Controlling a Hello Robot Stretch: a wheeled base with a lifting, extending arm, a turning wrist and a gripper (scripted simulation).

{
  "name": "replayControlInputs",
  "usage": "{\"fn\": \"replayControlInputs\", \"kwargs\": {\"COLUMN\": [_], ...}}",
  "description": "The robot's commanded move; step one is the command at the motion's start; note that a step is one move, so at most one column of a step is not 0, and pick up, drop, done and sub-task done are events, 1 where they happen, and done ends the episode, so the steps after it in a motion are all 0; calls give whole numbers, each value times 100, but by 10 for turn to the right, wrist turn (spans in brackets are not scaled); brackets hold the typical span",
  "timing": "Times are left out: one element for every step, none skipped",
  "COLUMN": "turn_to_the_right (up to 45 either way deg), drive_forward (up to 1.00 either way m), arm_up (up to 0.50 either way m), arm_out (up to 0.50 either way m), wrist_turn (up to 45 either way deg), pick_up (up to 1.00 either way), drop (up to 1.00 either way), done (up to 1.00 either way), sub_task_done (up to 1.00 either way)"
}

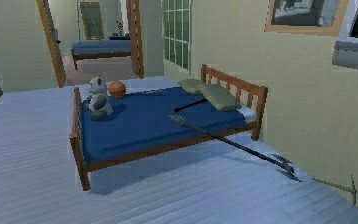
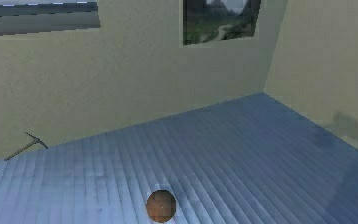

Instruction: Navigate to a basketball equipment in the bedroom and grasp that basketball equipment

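While basketball point(image 1: 116, 88) ahead, brown ball point(image 2: 161, 206) sideways

Bed point(image 1: 147, 128) (blue) with ball point(image 1: 116, 88), teddy point(image 1: 99, 100), pillows point(image 1: 216, 95)

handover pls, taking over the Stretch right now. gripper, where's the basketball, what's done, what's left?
Gripper: state can't be told from these views.
Things: an orange round ball lies on the wooden bed with the blue cover, beside a grey teddy bear, in the forward view. A second orange-brown round ball sits on the blue-grey plank floor at the arm side view's bottom edge.
Done: the robot is in the bedroom with both balls in sight.
Left: choose a ball, probably the floor one since it looks close on the arm's side, then line up, extend the arm and grasp.
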Motion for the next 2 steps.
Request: {"fn": "replayControlInputs", "kwargs": {"turn_to_the_right": [0, 0], "drive_forward": [0, 0], "arm_up": [14, 0], "arm_out": [0, 40], "wrist_turn": [0, 0], "pick_up": [0, 0], "drop": [0, 0], "done": [0, 0], "sub_task_done": [0, 0]}}
